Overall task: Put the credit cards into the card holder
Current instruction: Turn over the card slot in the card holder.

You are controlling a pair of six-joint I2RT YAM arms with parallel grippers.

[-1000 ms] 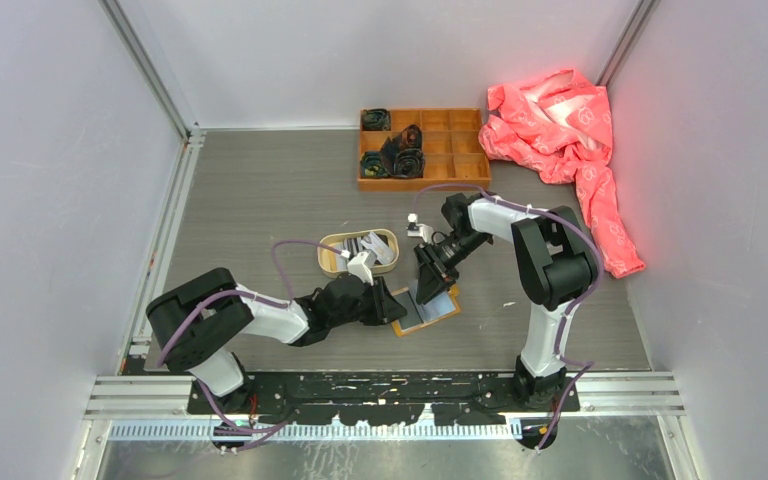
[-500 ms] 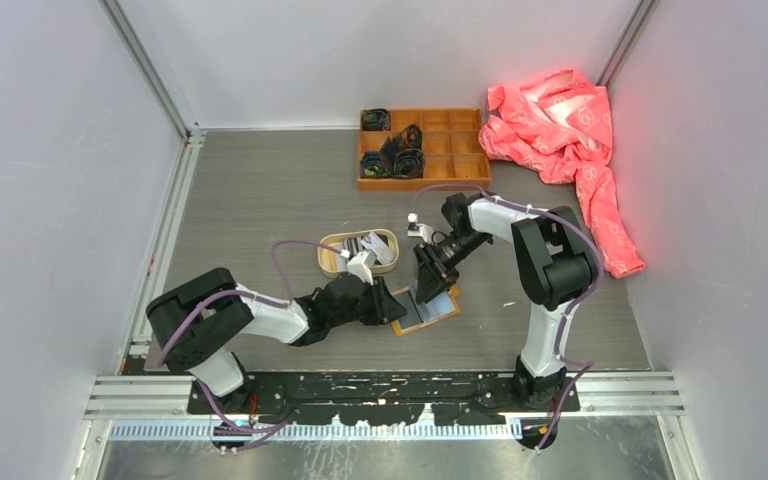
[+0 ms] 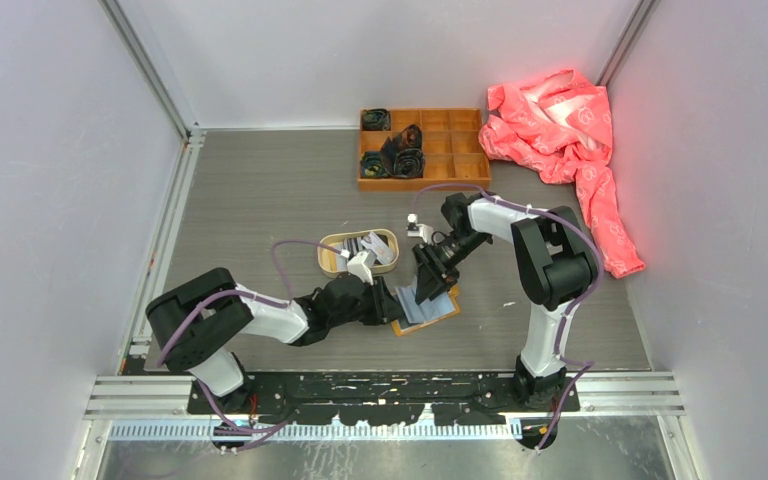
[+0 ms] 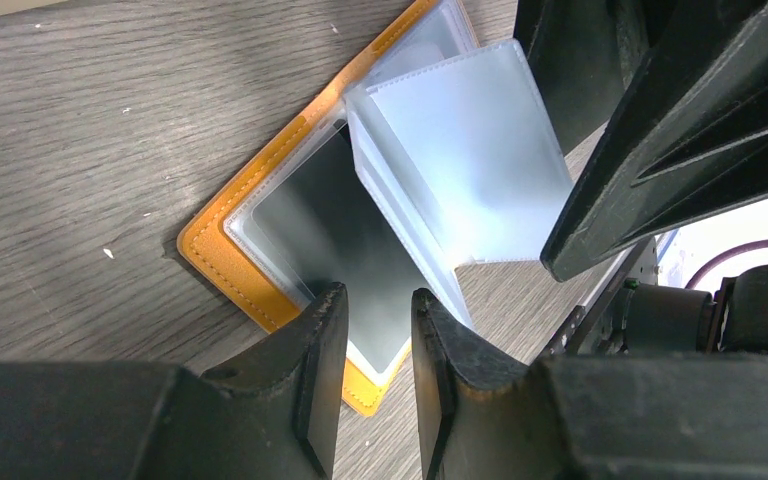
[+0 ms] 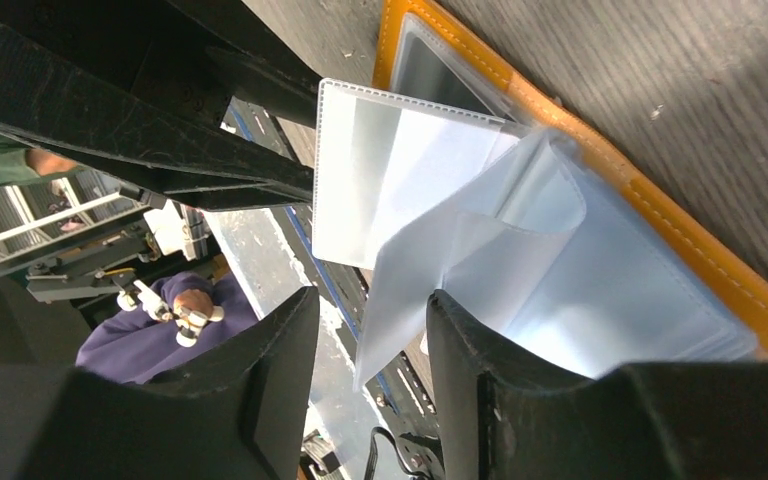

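Note:
The card holder [image 3: 442,310] lies open on the table between both arms, its mustard-orange edge [image 4: 210,255] framing clear plastic sleeves [image 4: 460,160]. A dark panel [image 4: 350,230] shows through the lowest sleeve. My left gripper [image 4: 375,320] sits low over the holder's near corner, jaws a narrow gap apart with that corner showing between them. My right gripper [image 5: 372,320] is open. A loose sleeve leaf [image 5: 400,170] leans on one finger, with a gap to the other. White and grey credit cards [image 3: 375,248] lie in the oval tray [image 3: 326,258] just behind the left gripper [image 3: 392,303].
An orange wooden compartment box [image 3: 450,150] with dark rolled items stands at the back. A pink cloth [image 3: 560,130] is heaped at the back right and trails along the right wall. The right gripper [image 3: 430,288] and left gripper nearly meet over the holder.
My right gripper's jaws have widened and the sleeve leaf stands between them, leaning on one finger. The left arm has stayed put.

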